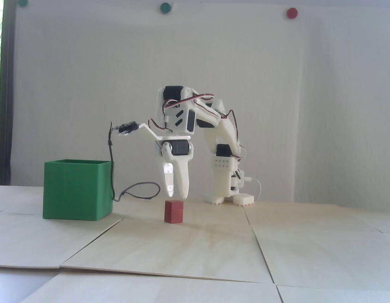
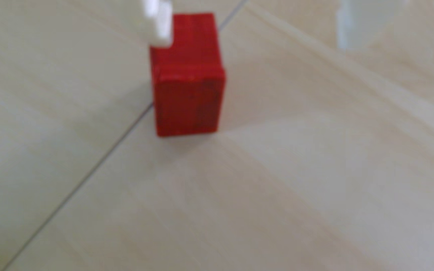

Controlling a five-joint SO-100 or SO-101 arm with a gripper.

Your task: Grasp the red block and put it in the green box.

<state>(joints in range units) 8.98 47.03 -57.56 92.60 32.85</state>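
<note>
End effector (image 1: 177, 196) just above red block (image 1: 174, 211), fingers nearly together, gripping nothing. Risk: fingertip lands on block top, tips it. Green box (image 1: 77, 193) beside block.

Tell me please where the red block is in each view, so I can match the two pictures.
Fixed view: the red block stands on the wooden table, low and just left of centre, right of the green box, directly under the gripper.
Wrist view: the red block is in the upper middle, with one white fingertip over its top left corner.
Shared landmark: that white fingertip just above the block.
</note>
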